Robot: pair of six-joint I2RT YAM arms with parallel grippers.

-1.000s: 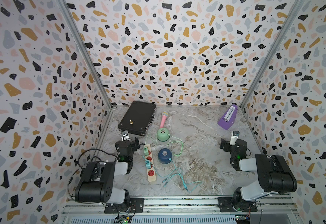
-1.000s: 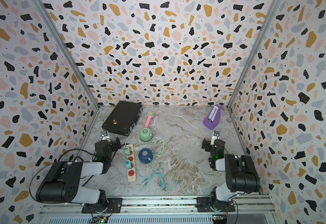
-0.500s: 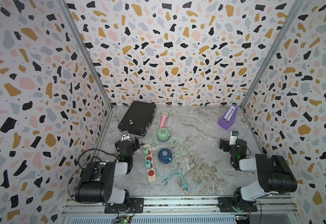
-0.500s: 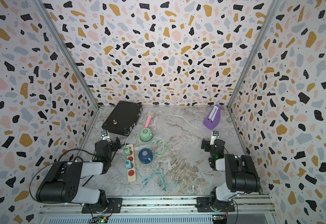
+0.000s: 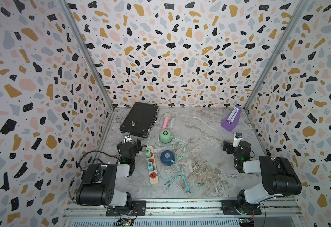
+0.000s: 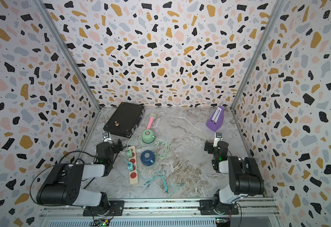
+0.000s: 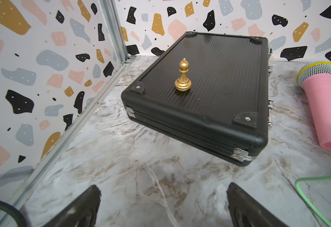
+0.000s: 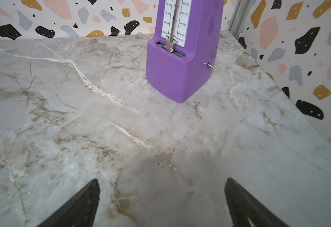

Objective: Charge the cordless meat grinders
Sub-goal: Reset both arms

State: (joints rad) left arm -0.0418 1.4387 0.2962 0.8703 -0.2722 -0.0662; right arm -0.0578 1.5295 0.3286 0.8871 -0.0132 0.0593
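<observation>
Both pairs of fingers are spread wide and grasp nothing: the left fingers (image 7: 78, 208) hang over bare table (image 8: 62, 118) with the black case (image 7: 200, 88) just ahead of them, a gold chess piece (image 7: 183, 78) standing upright on its lid, and the right fingers (image 8: 76, 206) face the purple metronome (image 8: 180, 68) ahead of them. The mint green grinder (image 5: 165, 136) and the navy blue grinder (image 5: 167, 157) sit between the two pairs of fingers, nearer the left fingers, beside the power strip (image 5: 152, 167), which carries a green adapter (image 5: 148, 153) and a teal adapter (image 5: 150, 166). A teal cable (image 5: 180, 175) meets the navy grinder's side (whether it is plugged in cannot be told), and a pale green cable (image 5: 182, 151) loops by the mint one. A pink toy microphone (image 5: 166, 120) lies beyond the mint grinder, beside the case
</observation>
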